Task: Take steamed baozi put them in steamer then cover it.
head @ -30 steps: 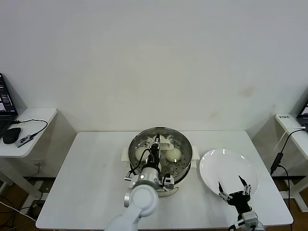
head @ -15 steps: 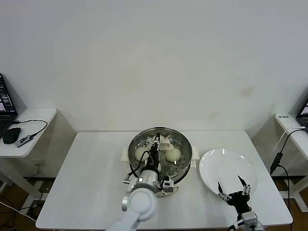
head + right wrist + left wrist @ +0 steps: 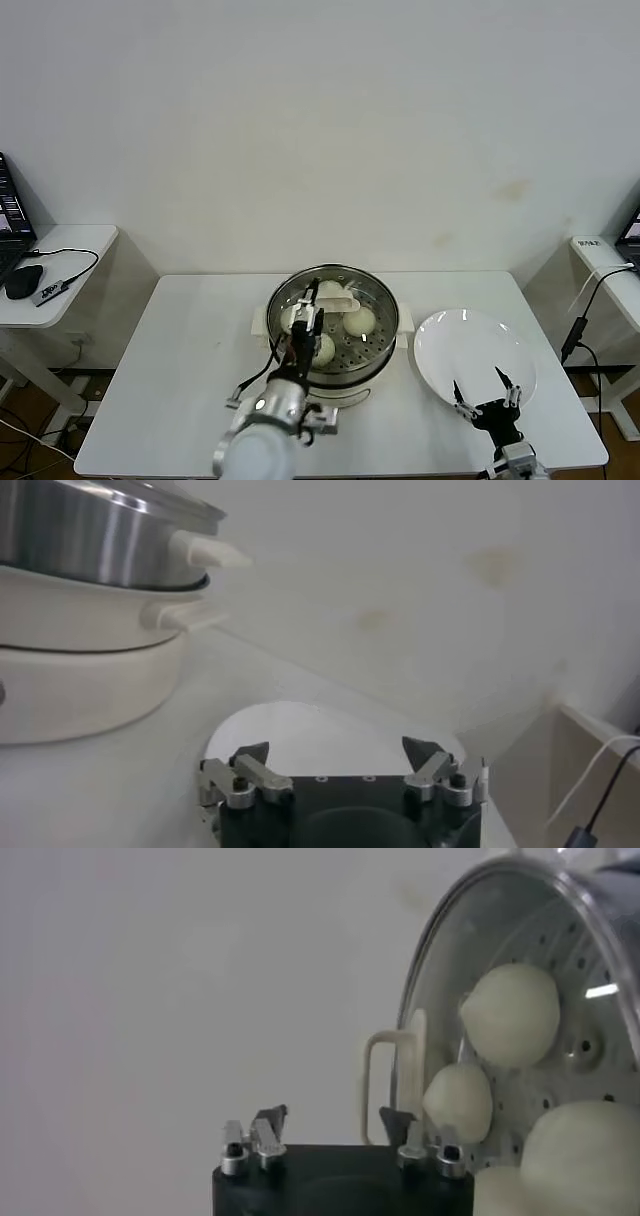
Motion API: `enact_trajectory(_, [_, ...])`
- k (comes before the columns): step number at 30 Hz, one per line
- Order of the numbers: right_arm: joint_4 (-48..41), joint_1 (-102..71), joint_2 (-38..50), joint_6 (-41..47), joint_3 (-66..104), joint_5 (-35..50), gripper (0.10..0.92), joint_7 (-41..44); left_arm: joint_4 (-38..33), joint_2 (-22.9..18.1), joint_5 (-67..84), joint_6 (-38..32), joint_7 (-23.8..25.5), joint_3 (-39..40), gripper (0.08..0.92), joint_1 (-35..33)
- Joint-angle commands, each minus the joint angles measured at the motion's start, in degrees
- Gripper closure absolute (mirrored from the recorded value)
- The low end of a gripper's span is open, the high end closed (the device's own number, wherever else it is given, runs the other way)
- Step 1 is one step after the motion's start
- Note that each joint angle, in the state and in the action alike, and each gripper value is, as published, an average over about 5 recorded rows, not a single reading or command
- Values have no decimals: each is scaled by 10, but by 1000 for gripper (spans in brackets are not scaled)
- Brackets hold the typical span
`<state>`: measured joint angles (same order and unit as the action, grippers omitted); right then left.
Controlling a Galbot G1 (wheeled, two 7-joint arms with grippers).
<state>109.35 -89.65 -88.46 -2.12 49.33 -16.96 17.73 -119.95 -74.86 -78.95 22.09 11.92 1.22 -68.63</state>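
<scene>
Hovering over steamer (image 3: 335, 325) near edge – left pincer (image 3: 307, 312) spread, empty; buns (image 3: 360, 320) on tray beyond its tips. Right pincer (image 3: 486, 382) spread over plate (image 3: 475, 345) near edge, on tabletop (image 3: 190, 370).

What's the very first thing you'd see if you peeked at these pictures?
The shiny steamer in the middle of the white table, with white baozi inside under its glass cover. The left claw hangs open over its near side. On the right, a bare white plate lies by the open right claw.
</scene>
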Motion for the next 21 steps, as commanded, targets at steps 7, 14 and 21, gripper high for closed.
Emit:
enact_trajectory(7, [26,-51,45,-30,-25,52,203,-21,-78,66,699,-341,-237,-341,177,-347])
enact_trajectory(14, [44,-106,119,-51,-53,169,203,-73,-58,32,915,-367,-273,-363,177,-416])
enact_trajectory(21, [30,-152,171,-110,-81,267,203,-130,-10,-17,924,-368,-256,-357,177,-402])
